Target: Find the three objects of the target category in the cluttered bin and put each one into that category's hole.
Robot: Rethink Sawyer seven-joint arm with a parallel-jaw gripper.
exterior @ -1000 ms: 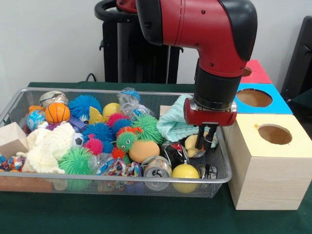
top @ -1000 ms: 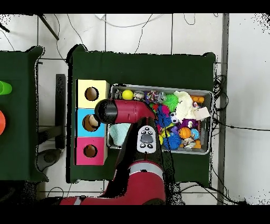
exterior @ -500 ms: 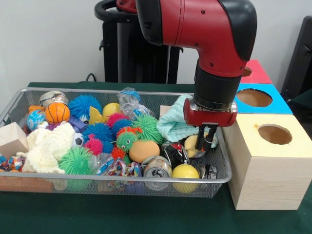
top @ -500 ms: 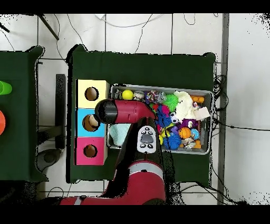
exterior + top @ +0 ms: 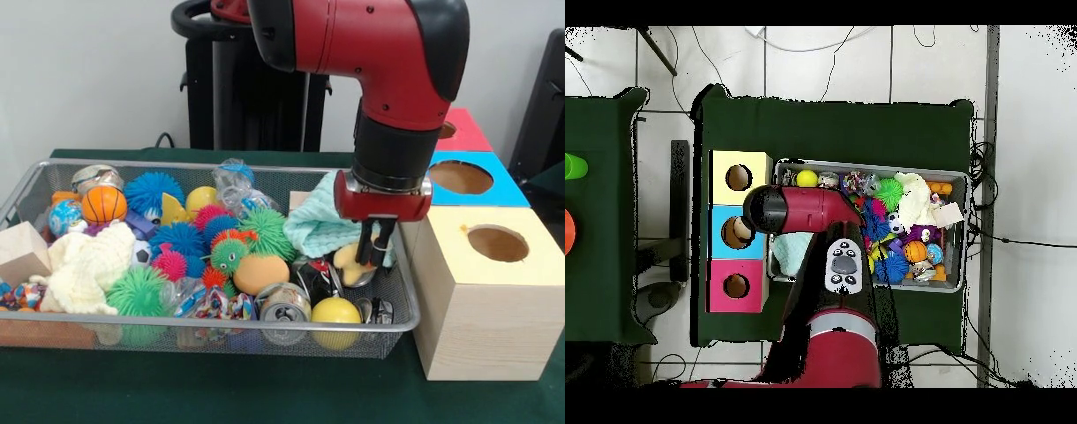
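Note:
My gripper (image 5: 374,252) hangs low over the right end of the wire bin (image 5: 177,324), just in front of a teal knitted cloth (image 5: 316,223). A pale yellow toy (image 5: 346,259) and a bit of shiny metal lie right beside its tips. I cannot make out whether anything is held. To the right stand three boxes with round holes: a pale wooden one (image 5: 481,291), a blue one (image 5: 463,177) and a red one (image 5: 461,129). From overhead the arm's head (image 5: 765,208) covers the gripper, at the bin's end next to the blue box (image 5: 737,232).
The bin is packed with spiky balls (image 5: 181,238), a yellow ball (image 5: 335,311), a crushed can (image 5: 284,305), an orange ball (image 5: 260,272), a small basketball (image 5: 104,203), a white plush (image 5: 84,265) and a wooden block (image 5: 22,250). The wooden box stands close against the bin's right wall.
The gripper has risen a little. The bin's contents look unmoved.

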